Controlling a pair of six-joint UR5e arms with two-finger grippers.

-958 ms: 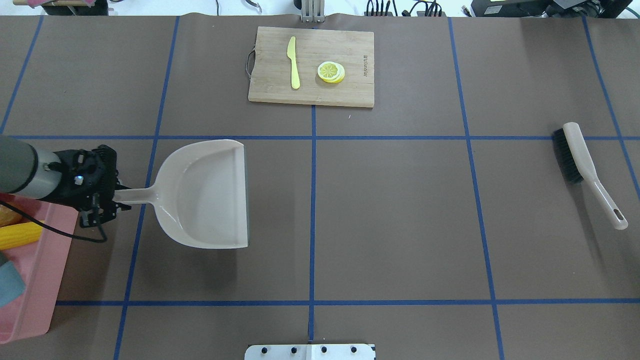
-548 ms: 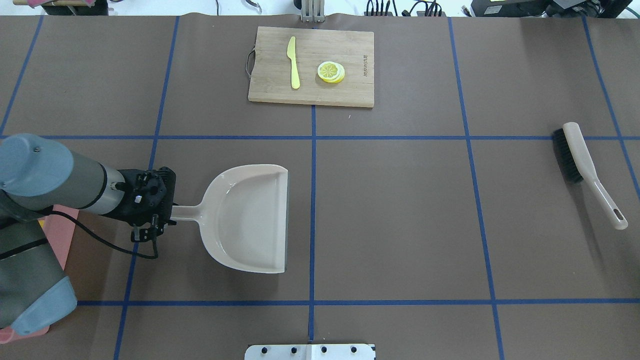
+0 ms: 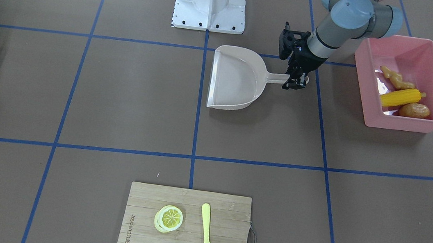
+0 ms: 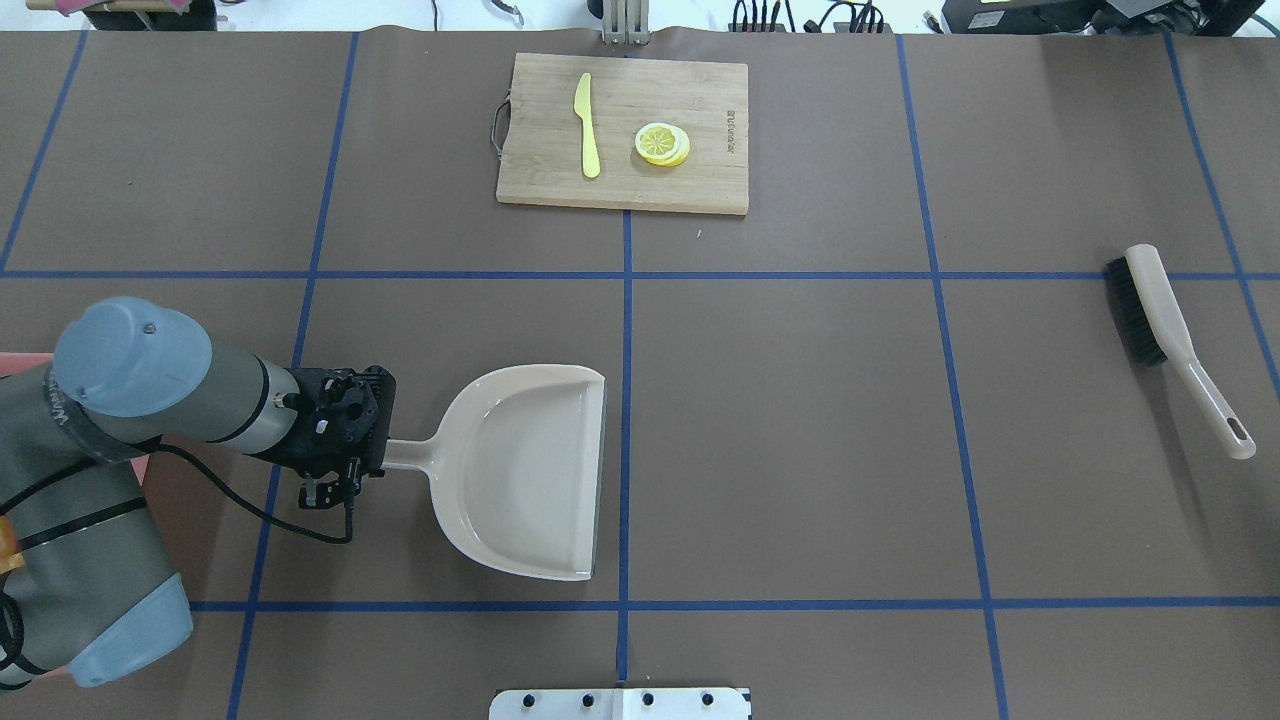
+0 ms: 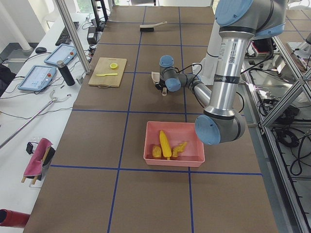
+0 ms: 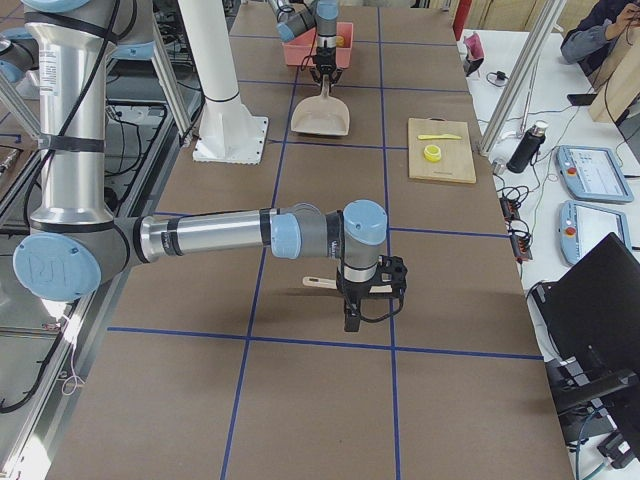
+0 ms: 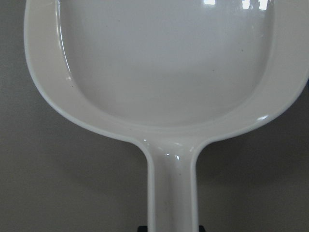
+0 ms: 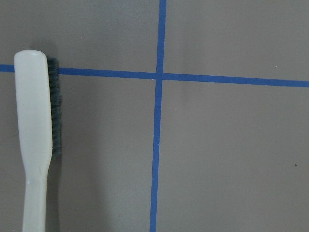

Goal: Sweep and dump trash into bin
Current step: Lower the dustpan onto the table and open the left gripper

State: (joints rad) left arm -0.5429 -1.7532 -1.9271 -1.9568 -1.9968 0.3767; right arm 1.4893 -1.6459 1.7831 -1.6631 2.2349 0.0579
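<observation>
The pink bin [image 3: 406, 122] stands by my left arm and holds the corn cob [image 3: 401, 97], the ginger root [image 3: 397, 79] and the potato [image 3: 414, 110]. My left gripper [image 4: 372, 456] is shut on the handle of the beige dustpan [image 4: 530, 470], which is empty and is held just above the table near the centre line, its mouth facing away from the bin. My right gripper [image 6: 350, 320] shows only in the exterior right view, low beside the brush [image 4: 1160, 310]; it is open. The right wrist view shows the brush [image 8: 34, 140] lying on the table, with no fingers in view.
A wooden cutting board [image 4: 622, 190] at the far middle carries a pale yellow knife [image 4: 587, 125] and a lemon slice [image 4: 661, 143]. The robot's base plate [image 4: 620, 703] sits at the near edge. Blue tape lines cross the brown table.
My left arm has carried the dustpan to the right, away from the bin, and closer to the robot's base, and lower. The brush and the board have not moved.
</observation>
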